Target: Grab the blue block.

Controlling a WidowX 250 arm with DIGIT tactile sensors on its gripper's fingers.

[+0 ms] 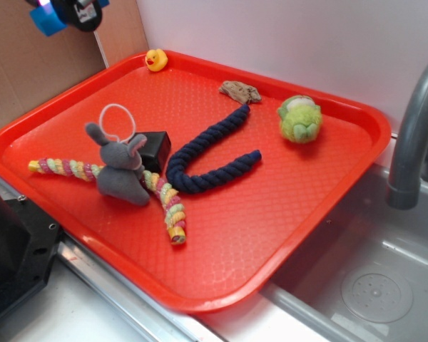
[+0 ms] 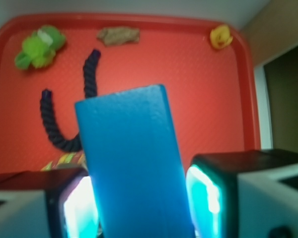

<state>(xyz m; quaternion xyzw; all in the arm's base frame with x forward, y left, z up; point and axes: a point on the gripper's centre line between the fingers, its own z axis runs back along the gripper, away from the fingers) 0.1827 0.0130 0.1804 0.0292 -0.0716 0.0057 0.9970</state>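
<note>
gripper (image 2: 139, 208) clamping blue block (image 2: 131, 163), no legible writing

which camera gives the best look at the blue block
The wrist view. There the blue block fills the middle of the frame, standing between the gripper pads, its flat face plain. The exterior view catches only a small blue corner at the top-left edge, above the tray, mostly cut off.

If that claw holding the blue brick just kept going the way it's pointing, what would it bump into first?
Probably the curved dark navy rope, or the bare red plastic tray just beside it. The gripper, shut on the sky-blue block, faces down at the tray, but the block hides the exact line, so depth is unclear.
</note>
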